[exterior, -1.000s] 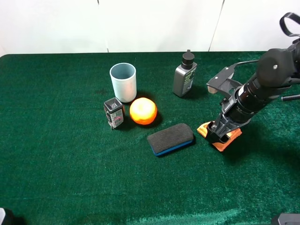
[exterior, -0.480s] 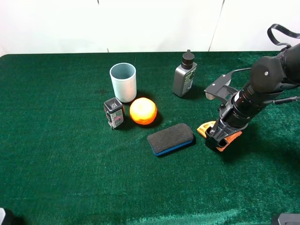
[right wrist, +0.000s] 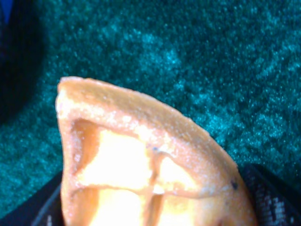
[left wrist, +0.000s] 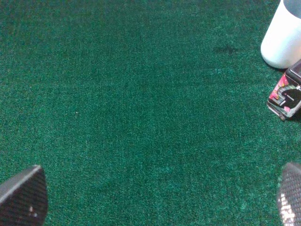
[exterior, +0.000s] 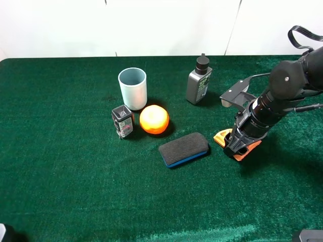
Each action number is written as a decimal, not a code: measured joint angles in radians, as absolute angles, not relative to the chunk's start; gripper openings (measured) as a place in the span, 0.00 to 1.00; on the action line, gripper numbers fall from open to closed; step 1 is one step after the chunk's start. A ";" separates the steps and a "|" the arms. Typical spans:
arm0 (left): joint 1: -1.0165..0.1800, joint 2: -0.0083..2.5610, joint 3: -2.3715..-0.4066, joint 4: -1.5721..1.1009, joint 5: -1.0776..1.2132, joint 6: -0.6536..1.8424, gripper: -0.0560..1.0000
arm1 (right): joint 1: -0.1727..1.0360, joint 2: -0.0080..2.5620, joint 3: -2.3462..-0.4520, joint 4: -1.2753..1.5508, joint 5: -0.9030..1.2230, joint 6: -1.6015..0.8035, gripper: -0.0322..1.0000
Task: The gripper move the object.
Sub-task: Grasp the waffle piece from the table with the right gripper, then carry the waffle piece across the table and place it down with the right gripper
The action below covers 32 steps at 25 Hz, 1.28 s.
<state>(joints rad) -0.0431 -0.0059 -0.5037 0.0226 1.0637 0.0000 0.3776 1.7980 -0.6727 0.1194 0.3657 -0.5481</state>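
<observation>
The waffle wedge (exterior: 221,137) is a small orange-yellow quarter-round with square pockets, paler and glossy inside. It is down low at the green tabletop (exterior: 75,176), just at 3 o'clock of the black eraser (exterior: 183,148) — whether it rests there I cannot tell. The right hand (exterior: 236,148) covers it, fingers (right wrist: 270,200) pinching its sides. The left hand (left wrist: 157,200) hangs spread wide.

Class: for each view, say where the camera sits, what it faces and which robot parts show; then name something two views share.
Exterior high: mounted high, facing down on the green table; right arm shows.
Left wrist: arm-mounted, facing the table; left fingers show.
Right wrist: close over the waffle wedge between right fingers.
Shared: exterior and left wrist both show the cup.
</observation>
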 joint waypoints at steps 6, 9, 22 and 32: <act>-0.043 -0.006 -0.504 0.023 1.064 0.000 0.99 | 0.378 1.798 -0.673 0.119 0.366 -0.548 0.53; -0.043 -0.006 -0.504 0.023 1.064 0.000 0.99 | 0.378 1.798 -0.673 0.119 0.366 -0.548 0.53; -0.043 -0.006 -0.504 0.023 1.064 0.000 0.99 | 0.378 1.722 -0.673 0.118 0.410 -0.523 0.53; -0.043 -0.006 -0.504 0.023 1.064 0.000 0.99 | 0.378 1.677 -0.780 0.120 0.639 -0.476 0.53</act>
<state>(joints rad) -0.0431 -0.0059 -0.5037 0.0226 1.0637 0.0000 0.3776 1.6769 -0.7802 0.1203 0.6389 -0.4755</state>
